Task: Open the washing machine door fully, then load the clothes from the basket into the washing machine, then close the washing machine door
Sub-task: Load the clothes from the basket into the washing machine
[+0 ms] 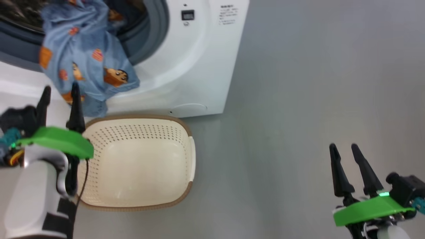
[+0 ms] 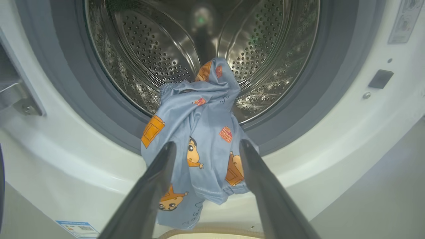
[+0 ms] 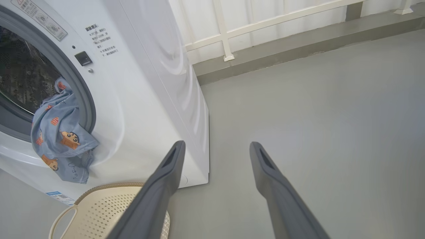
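Draped half out of the washing machine (image 1: 199, 66) over its grey seal (image 2: 109, 122), just above the empty basket (image 1: 139, 139): the clothes (image 1: 83, 56); left gripper (image 1: 61, 87) and right gripper (image 1: 343, 146) both spread wide, holding nothing; likely to slip back out or snag at closing unless pushed deeper.

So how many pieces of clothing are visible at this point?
1: a light blue printed garment draped over the lower lip of the washing machine opening, hanging toward the basket. The basket looks empty; more may lie hidden deeper in the drum.
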`<state>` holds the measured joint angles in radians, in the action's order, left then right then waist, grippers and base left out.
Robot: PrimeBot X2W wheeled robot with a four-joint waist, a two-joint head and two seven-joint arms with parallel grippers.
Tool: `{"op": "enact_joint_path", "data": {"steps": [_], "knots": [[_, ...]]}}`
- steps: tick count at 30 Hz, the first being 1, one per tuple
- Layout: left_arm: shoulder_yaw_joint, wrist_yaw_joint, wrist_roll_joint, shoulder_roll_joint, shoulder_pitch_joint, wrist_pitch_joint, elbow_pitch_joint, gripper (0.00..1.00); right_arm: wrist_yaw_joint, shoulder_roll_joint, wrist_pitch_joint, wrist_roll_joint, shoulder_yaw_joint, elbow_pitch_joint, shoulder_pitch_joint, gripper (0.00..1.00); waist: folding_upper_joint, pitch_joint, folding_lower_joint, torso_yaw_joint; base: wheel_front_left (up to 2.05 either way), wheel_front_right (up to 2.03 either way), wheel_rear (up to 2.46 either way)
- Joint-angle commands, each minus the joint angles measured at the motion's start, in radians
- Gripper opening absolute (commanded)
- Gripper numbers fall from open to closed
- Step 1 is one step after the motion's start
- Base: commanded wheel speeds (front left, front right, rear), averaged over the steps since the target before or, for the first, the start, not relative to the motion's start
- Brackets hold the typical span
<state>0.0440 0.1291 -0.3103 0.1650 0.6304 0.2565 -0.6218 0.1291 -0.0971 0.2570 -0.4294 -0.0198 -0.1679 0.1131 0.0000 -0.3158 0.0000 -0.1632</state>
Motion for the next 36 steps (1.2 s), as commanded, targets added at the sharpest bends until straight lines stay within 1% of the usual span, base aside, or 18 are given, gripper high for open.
{"op": "enact_joint_path", "data": {"steps": [1,5,14,20,30,36], "knots": [[-0.036,0.001,0.009,0.024,-0.026,0.005,0.037,1.0,0.002,-0.017,0.005,0.003,0.011,0.02,-0.025,1.0,0.0,0.044,0.0,0.041,0.0,0.0,0.0],[-0.034,0.001,-0.001,0.014,-0.096,0.005,0.08,1.0,0.002,-0.037,0.005,0.0,0.006,0.018,-0.049,1.0,0.0,0.072,0.0,0.065,0.0,0.0,0.0],[-0.026,0.001,0.01,0.023,-0.257,0.005,0.185,1.0,0.002,-0.06,0.005,-0.009,-0.004,0.012,-0.1,1.0,0.0,0.134,0.0,0.098,0.0,0.0,0.0],[-0.046,0.001,0.025,0.016,-0.346,0.005,0.251,1.0,0.002,-0.07,0.005,-0.015,-0.018,0.016,-0.13,1.0,0.0,0.161,0.0,0.117,0.0,0.0,0.0],[-0.088,0.002,0.052,0.003,-0.524,0.005,0.361,1.0,0.002,-0.072,0.005,-0.022,-0.022,0.015,-0.166,1.0,0.0,0.203,0.0,0.115,0.0,0.0,0.0],[-0.13,0.002,0.055,-0.011,-0.6,0.005,0.422,1.0,0.002,-0.069,0.005,-0.024,-0.021,0.016,-0.173,1.0,0.0,0.209,0.0,0.109,0.0,0.0,0.0]]}}
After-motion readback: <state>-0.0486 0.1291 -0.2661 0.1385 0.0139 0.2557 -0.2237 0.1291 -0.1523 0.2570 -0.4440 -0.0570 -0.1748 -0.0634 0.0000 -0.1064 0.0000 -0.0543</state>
